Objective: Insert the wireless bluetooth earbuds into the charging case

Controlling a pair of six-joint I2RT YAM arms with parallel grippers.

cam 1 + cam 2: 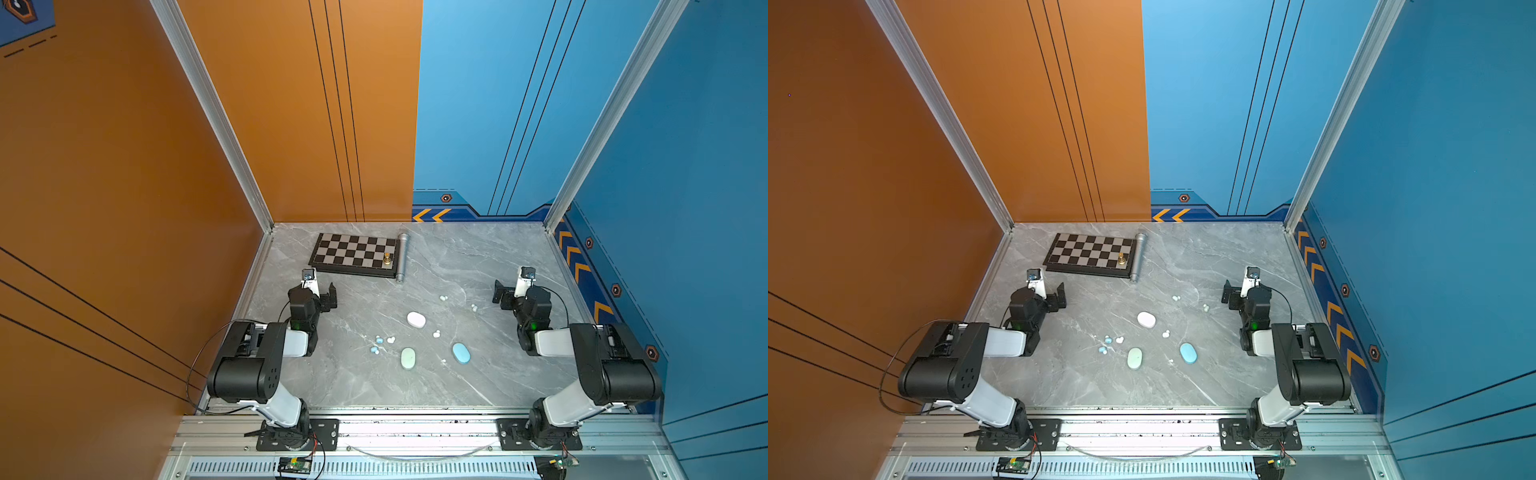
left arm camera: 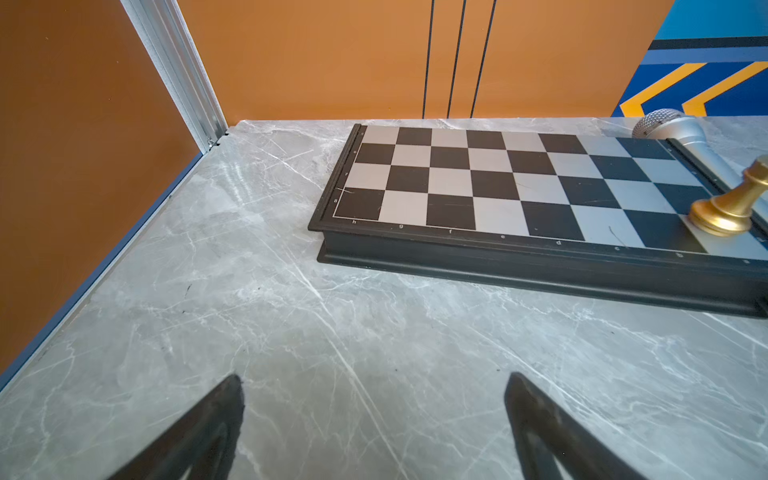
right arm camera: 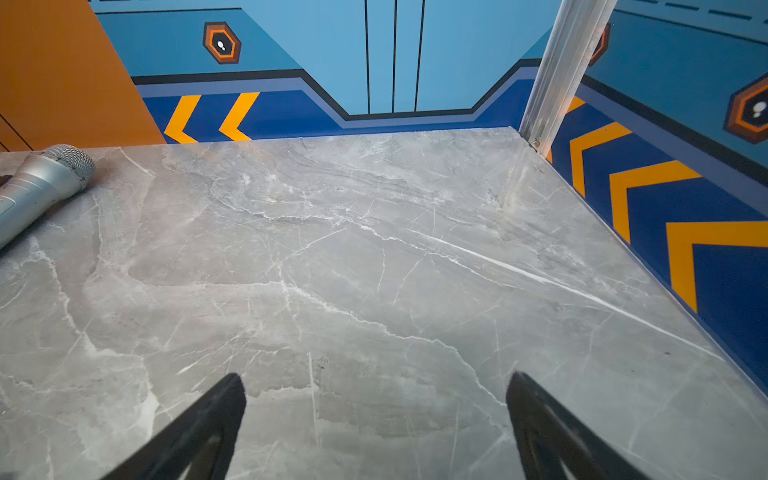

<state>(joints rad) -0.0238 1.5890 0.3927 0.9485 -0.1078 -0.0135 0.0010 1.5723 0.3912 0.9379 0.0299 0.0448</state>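
Grey marble table (image 1: 478, 386), enclosed by an orange wall (image 1: 124, 166) on the left and a blue wall (image 1: 685, 145) on the right. In both top views a chessboard (image 1: 353, 253) lies at the back left of the table, with a gold pawn (image 1: 387, 258) upright on its near right corner and a silver microphone (image 1: 402, 257) lying just beside its right edge. Three oval cases lie mid-table: the white case (image 1: 416, 320) furthest back, the green case (image 1: 408, 358) nearer the front, and the blue case (image 1: 461, 353) to the right of the green one. All three appear closed. The earbuds (image 1: 390, 340) lie loose on the marble. Three are clustered left of the green case, one lies between the white and blue cases, and two lie further back towards the right arm. The left gripper (image 1: 330, 296) sits in front of the chessboard and the right gripper (image 1: 498, 293) near the right edge. Both are well apart from the cases, with jaws spread wide and holding nothing. The left wrist view shows the chessboard, the pawn and the microphone head ahead, and black fingers (image 2: 216, 419) set far apart over bare marble with nothing between them. The right wrist view shows marble, the microphone at one edge and yellow chevrons on the blue wall. Its fingers (image 3: 216, 419) are likewise wide apart and empty.
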